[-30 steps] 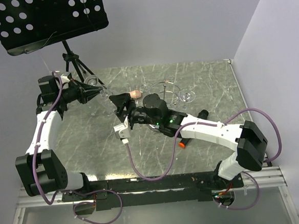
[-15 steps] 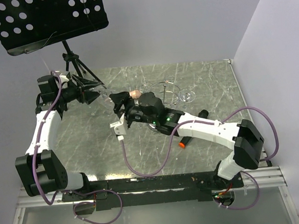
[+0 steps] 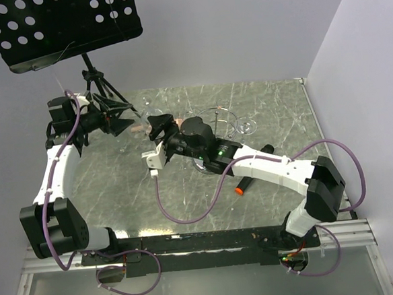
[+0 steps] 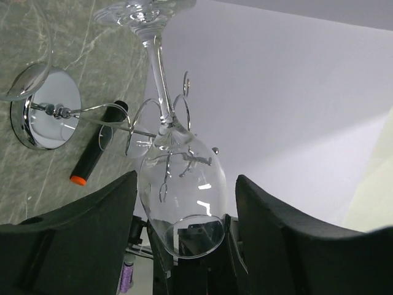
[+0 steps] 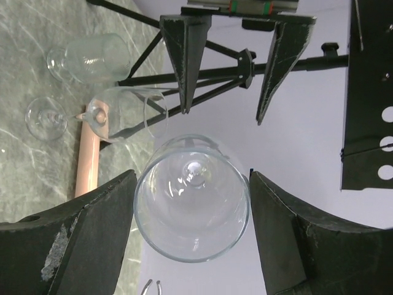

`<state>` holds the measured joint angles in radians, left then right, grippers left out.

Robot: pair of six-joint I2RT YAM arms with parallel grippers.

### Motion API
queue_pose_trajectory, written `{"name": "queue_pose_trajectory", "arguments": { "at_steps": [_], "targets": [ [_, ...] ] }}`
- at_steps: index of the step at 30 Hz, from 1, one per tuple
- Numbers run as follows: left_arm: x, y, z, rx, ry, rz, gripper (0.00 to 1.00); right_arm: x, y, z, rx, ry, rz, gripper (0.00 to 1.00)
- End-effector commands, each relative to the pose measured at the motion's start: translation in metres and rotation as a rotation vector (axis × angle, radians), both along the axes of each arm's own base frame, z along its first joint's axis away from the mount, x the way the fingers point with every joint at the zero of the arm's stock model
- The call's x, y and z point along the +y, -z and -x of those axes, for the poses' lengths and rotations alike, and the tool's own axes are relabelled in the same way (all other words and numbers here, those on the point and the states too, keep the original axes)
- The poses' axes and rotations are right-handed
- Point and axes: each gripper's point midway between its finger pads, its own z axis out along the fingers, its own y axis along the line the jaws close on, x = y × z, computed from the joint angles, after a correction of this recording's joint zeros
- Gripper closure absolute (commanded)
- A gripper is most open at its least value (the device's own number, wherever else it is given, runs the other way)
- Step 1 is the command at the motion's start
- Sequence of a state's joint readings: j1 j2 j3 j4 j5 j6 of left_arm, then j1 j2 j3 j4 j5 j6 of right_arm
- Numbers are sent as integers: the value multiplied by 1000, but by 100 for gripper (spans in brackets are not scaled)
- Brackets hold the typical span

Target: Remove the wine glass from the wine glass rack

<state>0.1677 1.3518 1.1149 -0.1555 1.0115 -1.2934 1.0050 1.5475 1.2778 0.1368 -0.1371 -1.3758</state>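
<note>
A clear wine glass [image 5: 191, 196] hangs level in the air, its mouth facing my right wrist camera. My right gripper [image 5: 192, 174] is shut on its bowl, with a finger pressed against each side. In the left wrist view the same glass [image 4: 184, 196] shows stem and foot pointing up the frame. My left gripper [image 4: 185, 178] stands open with nothing gripped; from above it [image 3: 117, 119] faces the right gripper [image 3: 155, 121] near the stand's legs. The chrome wine glass rack [image 3: 216, 116] stands mid-table, its disc base [image 4: 46, 117] and wire arms behind the glass.
A black music stand [image 3: 60, 25] rises at the back left, its tripod legs [image 5: 202, 77] just behind the glass. Two more glasses [image 5: 92, 58] [image 5: 126, 114] and a peach cylinder [image 5: 86, 163] lie on the marble below. A black marker with an orange cap [image 4: 92, 153] lies near the rack.
My left gripper has gone from shut to open. The right gripper has carried the wine glass slightly right and toward the back, away from the left gripper.
</note>
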Motion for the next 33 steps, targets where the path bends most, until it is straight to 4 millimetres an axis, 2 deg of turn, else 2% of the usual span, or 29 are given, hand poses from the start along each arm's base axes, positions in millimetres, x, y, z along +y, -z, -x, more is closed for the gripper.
{"name": "queue_pose_trajectory", "arguments": {
  "at_steps": [1, 9, 18, 28, 33],
  "targets": [
    [2, -27, -1, -114, -9, -34, 31, -3, -62, -12, -79, 43, -129, 60],
    [13, -35, 2, -148, -32, -46, 32, -12, -64, -29, 69, 95, -127, 65],
    [24, -51, 9, -216, -56, -84, 32, -17, -42, -42, 248, 155, -88, 68],
    [34, -49, 12, -223, -96, -101, 31, -12, -20, -50, 484, 212, -40, 70],
    [37, -47, 13, -220, -102, -104, 31, -13, -13, -61, 608, 253, -56, 70]
  ]
}}
